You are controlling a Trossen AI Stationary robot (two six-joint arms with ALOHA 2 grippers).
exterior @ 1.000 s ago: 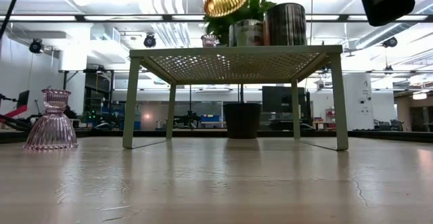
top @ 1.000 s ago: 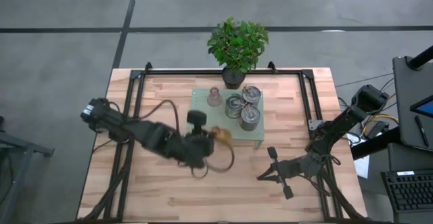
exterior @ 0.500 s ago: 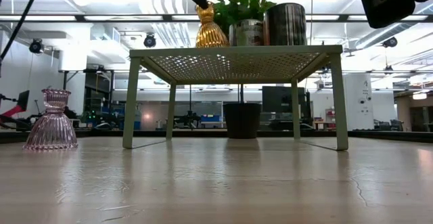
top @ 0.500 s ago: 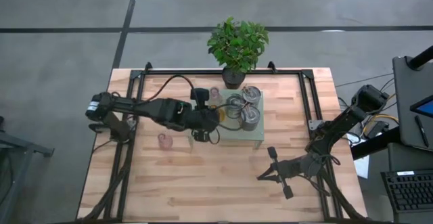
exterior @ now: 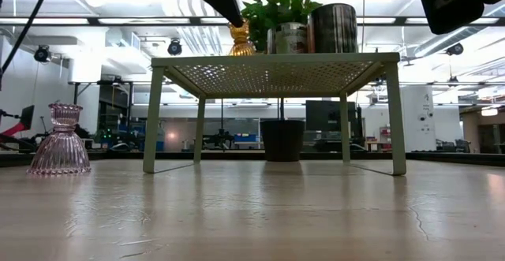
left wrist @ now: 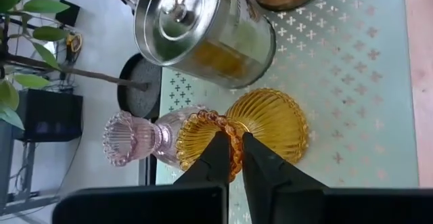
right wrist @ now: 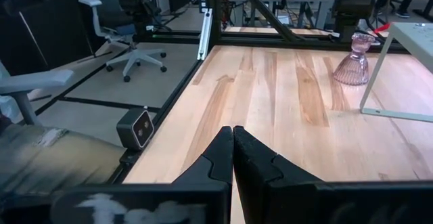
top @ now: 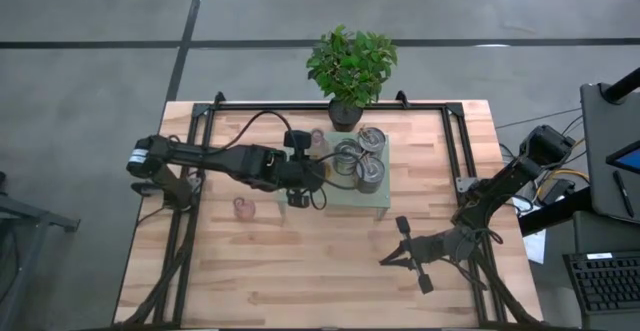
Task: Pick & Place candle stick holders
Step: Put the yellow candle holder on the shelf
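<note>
The left gripper (left wrist: 231, 158) pinches the rim of the amber holder (left wrist: 260, 126), which stands on the green shelf (left wrist: 358, 68) beside a pink holder (left wrist: 145, 137). Best release gently, then lift straight off. The right gripper (right wrist: 233, 149) waits with its jaws pressed together.

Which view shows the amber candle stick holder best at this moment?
The left wrist view: the amber holder is in the middle of it, standing on the green shelf, rim pinched by the left gripper. The low view shows it partly; the high view hides it under the arm; the right wrist view misses it.
</note>
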